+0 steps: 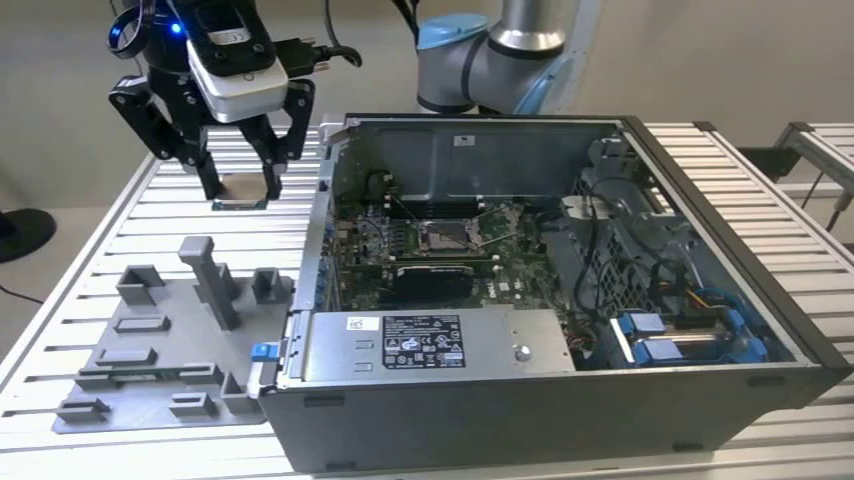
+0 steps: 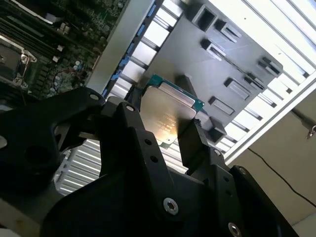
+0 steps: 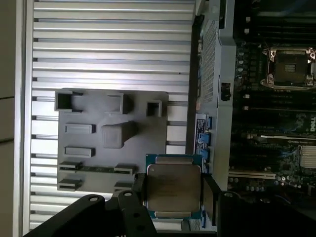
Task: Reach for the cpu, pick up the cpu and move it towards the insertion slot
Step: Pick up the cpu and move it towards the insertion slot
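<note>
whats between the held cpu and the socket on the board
In the exterior view, the open grey computer case's side wall stands between the silvery square cpu and the metal-framed insertion slot.

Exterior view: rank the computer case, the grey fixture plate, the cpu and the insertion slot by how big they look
1. computer case
2. grey fixture plate
3. cpu and insertion slot: these look much alike, and the cpu is held up in the gripper, so I won't rank them.

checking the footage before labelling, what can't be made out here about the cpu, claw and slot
- Underside of the cpu: both wrist views show its top face; in the exterior view the claw fingers flank it.
- Pins inside the insertion slot: too small in the exterior view.
- The grey fixture plate: its near edge is covered by the claw body in the first wrist view.
</note>
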Robot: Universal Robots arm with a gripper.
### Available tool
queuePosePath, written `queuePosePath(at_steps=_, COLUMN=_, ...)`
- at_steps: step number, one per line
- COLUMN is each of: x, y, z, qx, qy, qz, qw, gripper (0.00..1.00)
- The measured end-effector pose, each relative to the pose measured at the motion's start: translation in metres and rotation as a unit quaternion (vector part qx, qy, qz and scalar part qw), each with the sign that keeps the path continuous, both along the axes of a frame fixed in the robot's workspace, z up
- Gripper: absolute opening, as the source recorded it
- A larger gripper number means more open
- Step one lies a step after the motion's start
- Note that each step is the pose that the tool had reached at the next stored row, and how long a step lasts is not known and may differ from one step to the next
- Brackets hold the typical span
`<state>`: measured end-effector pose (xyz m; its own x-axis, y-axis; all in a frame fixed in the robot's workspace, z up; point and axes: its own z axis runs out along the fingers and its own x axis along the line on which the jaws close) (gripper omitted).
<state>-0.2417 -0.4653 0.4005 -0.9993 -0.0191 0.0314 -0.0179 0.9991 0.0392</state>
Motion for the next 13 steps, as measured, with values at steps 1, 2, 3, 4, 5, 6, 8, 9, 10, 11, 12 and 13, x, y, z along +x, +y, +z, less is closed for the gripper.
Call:
queuePosePath(at_steps=1, x=0.0016, y=0.0, z=0.0, qx=0.0, qy=0.0001, qz=0.0, qw=1.0, gripper=0.0)
queuePosePath(at_steps=2, x=0.003, y=0.0, z=0.0, qx=0.0, qy=0.0002, qz=0.0, qw=1.0, gripper=0.0)
queuePosePath(at_steps=3, x=0.0046, y=0.0, z=0.0, qx=0.0, qy=0.0003, qz=0.0, qw=1.0, gripper=0.0)
queuePosePath(at_steps=4, x=0.0061, y=0.0, z=-0.0001, qx=0.0001, qy=0.0004, qz=0.0, qw=1.0, gripper=0.0)
queuePosePath(at_steps=5, x=0.0076, y=0.0, z=0.0, qx=0.0, qy=0.0005, qz=0.0, qw=1.0, gripper=0.0)
queuePosePath(at_steps=6, x=0.0091, y=0.0, z=0.0, qx=0.0, qy=0.0006, qz=0.0, qw=1.0, gripper=0.0)
queuePosePath(at_steps=8, x=0.0121, y=0.0, z=0.0, qx=0.0, qy=0.0008, qz=0.0, qw=1.0, gripper=0.0)
queuePosePath(at_steps=9, x=0.0134, y=0.0, z=0.0, qx=0.0, qy=0.0009, qz=0.0, qw=1.0, gripper=0.0)
queuePosePath(at_steps=10, x=0.0149, y=0.0, z=0.0, qx=0.0, qy=0.0009, qz=0.0, qw=1.0, gripper=0.0)
queuePosePath(at_steps=11, x=0.0165, y=0.0, z=0.0, qx=0.0, qy=0.001, qz=0.0, qw=1.0, gripper=0.0)
queuePosePath(at_steps=12, x=0.018, y=0.0, z=0.0, qx=0.0, qy=0.0011, qz=0.0, qw=1.0, gripper=0.0)
queuePosePath(at_steps=13, x=0.0196, y=0.0, z=0.0, qx=0.0, qy=0.0012, qz=0.0, qw=1.0, gripper=0.0)
